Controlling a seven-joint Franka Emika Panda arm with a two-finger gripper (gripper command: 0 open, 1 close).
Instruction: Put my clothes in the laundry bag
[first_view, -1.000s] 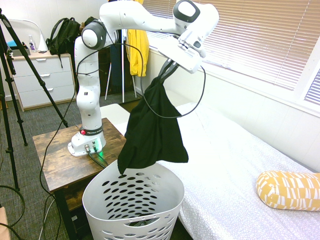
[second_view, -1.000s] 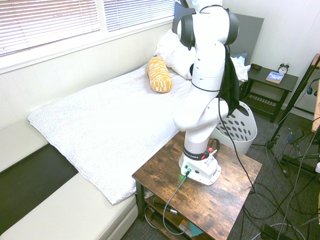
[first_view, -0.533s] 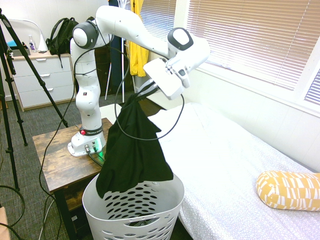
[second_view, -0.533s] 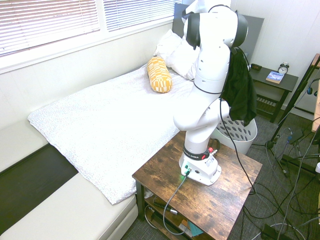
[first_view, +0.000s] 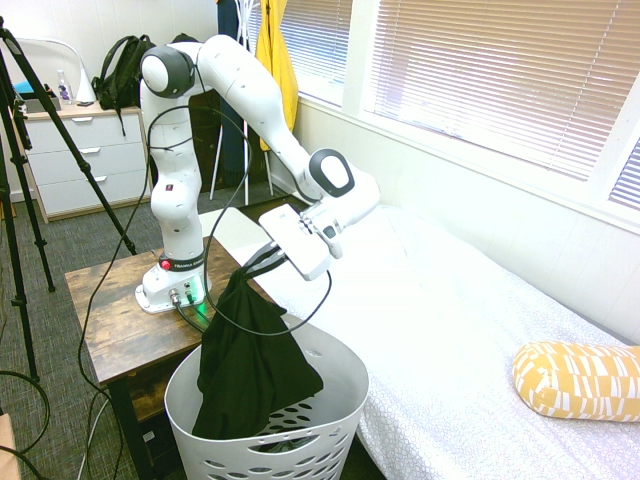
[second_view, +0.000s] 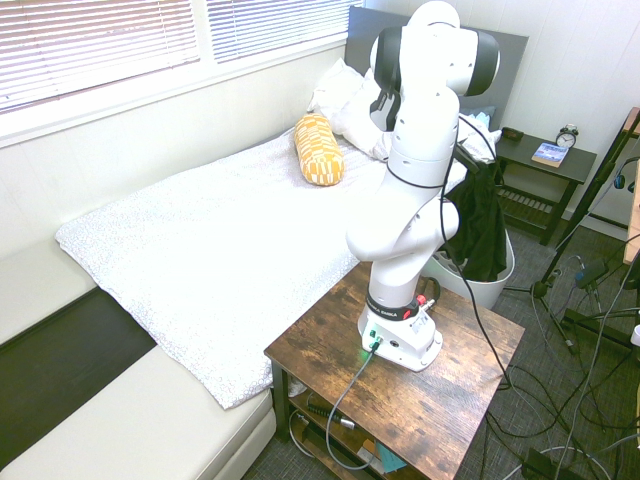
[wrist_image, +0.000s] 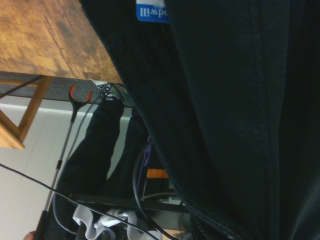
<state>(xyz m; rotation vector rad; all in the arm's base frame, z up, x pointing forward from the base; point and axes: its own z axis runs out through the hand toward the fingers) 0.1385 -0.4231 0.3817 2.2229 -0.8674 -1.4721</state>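
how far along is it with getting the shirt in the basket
Done: the gripper has the black shirt pinched and its lower part hangs inside the white basket. In hand: the top of the shirt is above the rim. Left: let go so it drops in.

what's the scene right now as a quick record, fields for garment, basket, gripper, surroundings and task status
garment: black garment hanging from the gripper, lower part inside the basket
basket: white laundry basket upright on the floor between wooden table and bed
gripper: gripper shut on the garment's top, above the basket rim
surroundings: yellow patterned pillow on the bed
task status: garment partly in, not yet released
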